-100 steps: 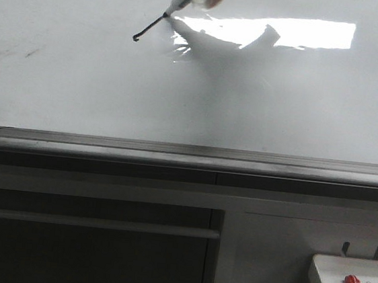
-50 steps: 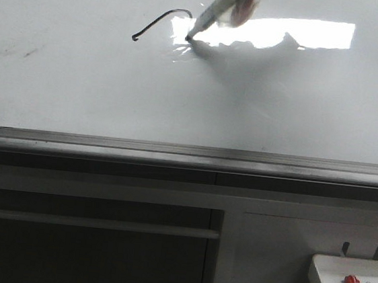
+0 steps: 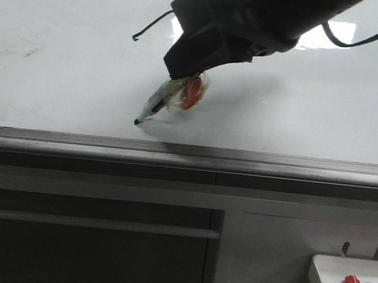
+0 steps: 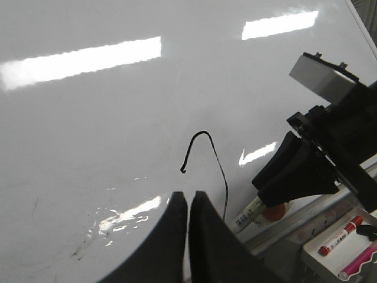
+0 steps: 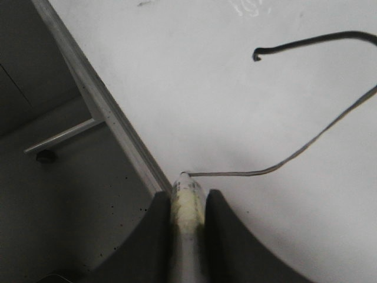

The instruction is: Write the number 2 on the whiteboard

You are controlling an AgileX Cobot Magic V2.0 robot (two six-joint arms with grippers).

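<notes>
Honestly, right gripper point(image 3: 180, 93) pinched the marker point(image 3: 154, 104), tip near whiteboard point(image 3: 59, 94) rail; base stroke could've overrun. Left fingers point(image 4: 177, 236) pressed together.

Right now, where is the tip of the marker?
In the front view the marker tip touches the whiteboard left of centre, just above the grey edge rail, below the right tool.
</notes>
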